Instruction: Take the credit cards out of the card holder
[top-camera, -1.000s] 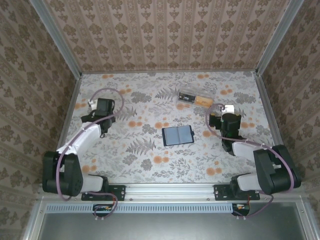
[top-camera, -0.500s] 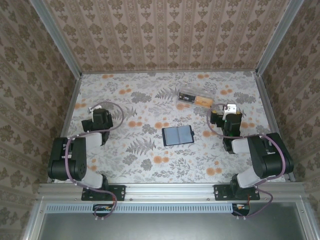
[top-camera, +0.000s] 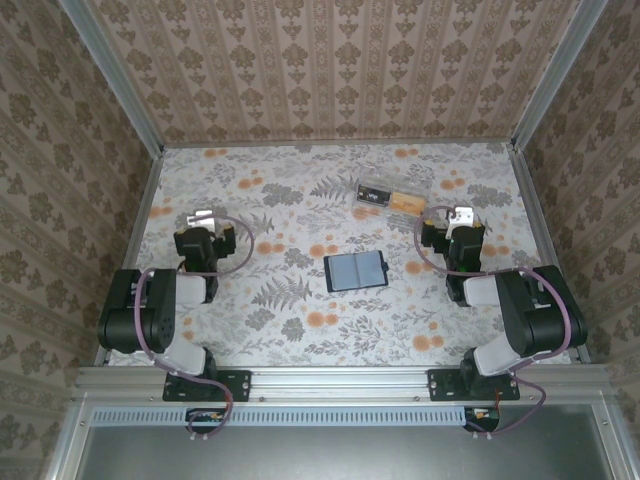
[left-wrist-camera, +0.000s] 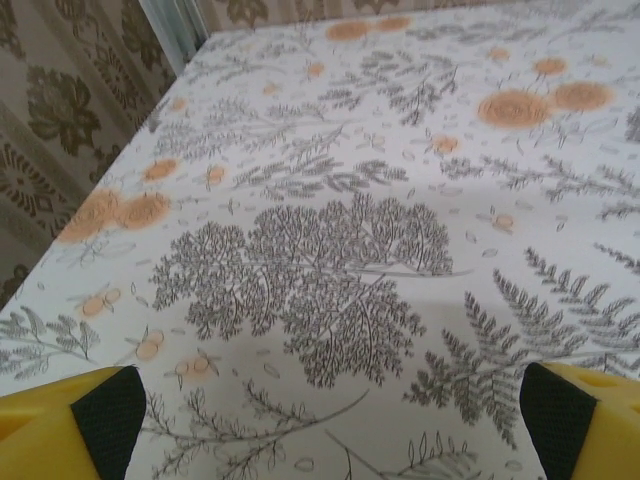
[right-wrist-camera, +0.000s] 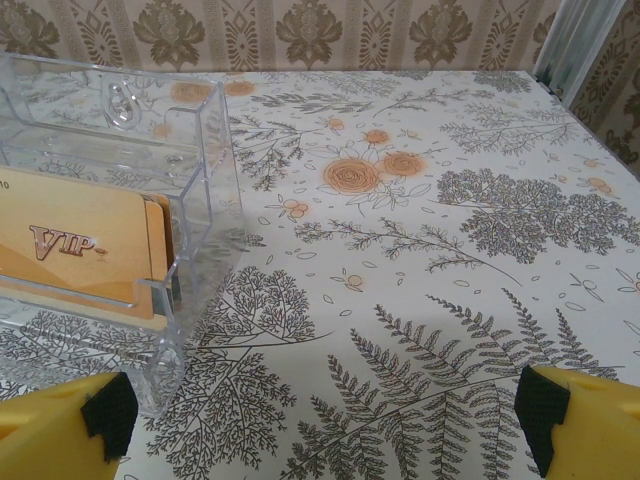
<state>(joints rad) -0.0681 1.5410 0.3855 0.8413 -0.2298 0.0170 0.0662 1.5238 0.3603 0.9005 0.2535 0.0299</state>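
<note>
The card holder (top-camera: 357, 271) is a small dark navy wallet lying flat in the middle of the floral table, with a fold line down its centre. No cards can be made out on it from above. My left gripper (top-camera: 202, 219) rests well to its left, open, with only tablecloth between its yellow fingers (left-wrist-camera: 70, 420). My right gripper (top-camera: 462, 217) sits to the wallet's right and slightly farther back. It is open as well (right-wrist-camera: 325, 415), and nothing lies between its black pads (right-wrist-camera: 108, 410).
A clear plastic box (top-camera: 390, 195) with tan and black contents stands behind the wallet. Its corner (right-wrist-camera: 150, 250) is close on the left in the right wrist view, with a tan VIP card (right-wrist-camera: 75, 245) inside. Patterned walls enclose the table.
The left arm has come down a little and turned, and its gripper now points at the back of the table. The right arm drew back a second ago and has since held still.
</note>
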